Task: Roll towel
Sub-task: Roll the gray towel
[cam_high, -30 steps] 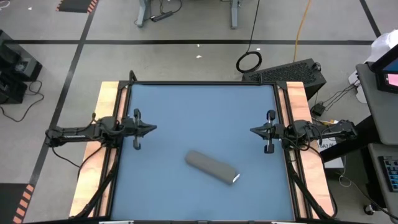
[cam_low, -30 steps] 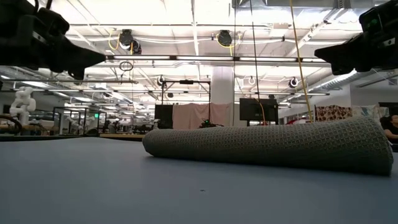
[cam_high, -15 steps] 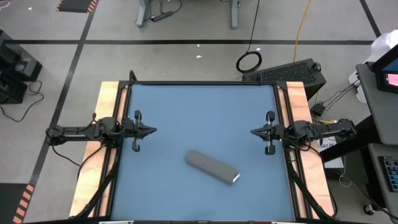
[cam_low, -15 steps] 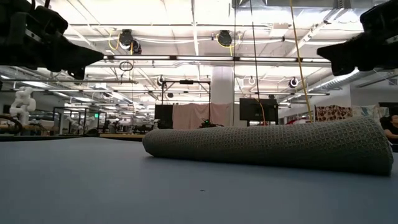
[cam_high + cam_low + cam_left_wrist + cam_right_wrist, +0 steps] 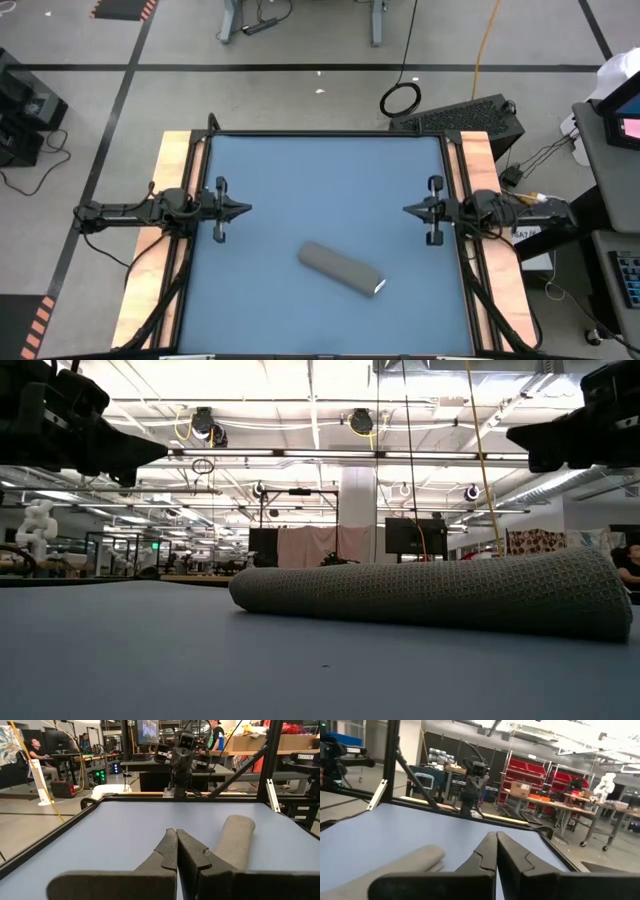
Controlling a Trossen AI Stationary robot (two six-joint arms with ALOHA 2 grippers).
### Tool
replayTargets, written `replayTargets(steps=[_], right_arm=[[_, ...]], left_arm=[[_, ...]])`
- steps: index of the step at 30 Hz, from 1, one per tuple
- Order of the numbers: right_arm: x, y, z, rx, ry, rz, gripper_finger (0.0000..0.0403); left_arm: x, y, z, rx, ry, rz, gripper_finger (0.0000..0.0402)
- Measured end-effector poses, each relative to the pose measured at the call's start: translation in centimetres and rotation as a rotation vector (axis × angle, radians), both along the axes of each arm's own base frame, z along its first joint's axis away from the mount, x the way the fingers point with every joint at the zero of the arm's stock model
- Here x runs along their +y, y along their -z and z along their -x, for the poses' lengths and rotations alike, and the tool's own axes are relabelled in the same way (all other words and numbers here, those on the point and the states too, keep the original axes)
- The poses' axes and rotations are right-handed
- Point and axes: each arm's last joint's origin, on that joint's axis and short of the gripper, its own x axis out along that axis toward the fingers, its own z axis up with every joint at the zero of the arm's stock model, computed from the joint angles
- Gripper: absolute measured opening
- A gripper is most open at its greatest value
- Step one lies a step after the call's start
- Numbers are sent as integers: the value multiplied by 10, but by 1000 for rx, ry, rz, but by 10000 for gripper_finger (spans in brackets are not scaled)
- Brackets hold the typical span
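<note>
The towel (image 5: 340,268) lies as a grey-brown roll on the blue table (image 5: 320,170), slanting from the middle toward the near right, with a small white tag (image 5: 380,287) at its near right end. It rests on its side, and it also shows in the low view (image 5: 430,595) and in both wrist views (image 5: 234,840) (image 5: 395,867). My left gripper (image 5: 248,209) (image 5: 176,832) is shut and level at the table's left edge, well clear of the roll. My right gripper (image 5: 405,210) (image 5: 496,836) is shut at the right edge, also clear.
Wooden side rails (image 5: 150,250) and a black frame border the table. The right arm (image 5: 182,750) shows across the table in the left wrist view, and the left arm (image 5: 472,780) in the right wrist view. A workshop with benches and people lies beyond the table.
My right gripper has tipped slightly upward at the table's right edge, staying shut. The rolled towel has kept its place.
</note>
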Motion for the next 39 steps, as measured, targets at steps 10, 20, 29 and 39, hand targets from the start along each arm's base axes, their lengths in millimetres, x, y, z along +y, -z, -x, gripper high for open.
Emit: replayTargets(steps=[10, 20, 29, 39], right_arm=[[-7, 9, -1, 85, 0, -103, 0], [-7, 9, -1, 87, -1, -102, 0], [-7, 9, -1, 88, 0, -100, 0], [-7, 9, -1, 88, 0, -100, 0]], left_arm=[[0, 0, 0, 0, -3, 2, 0], [0, 0, 0, 1, 8, 19, 0], [-3, 0, 0, 1, 49, 42, 0], [-11, 0, 0, 2, 125, 11, 0]])
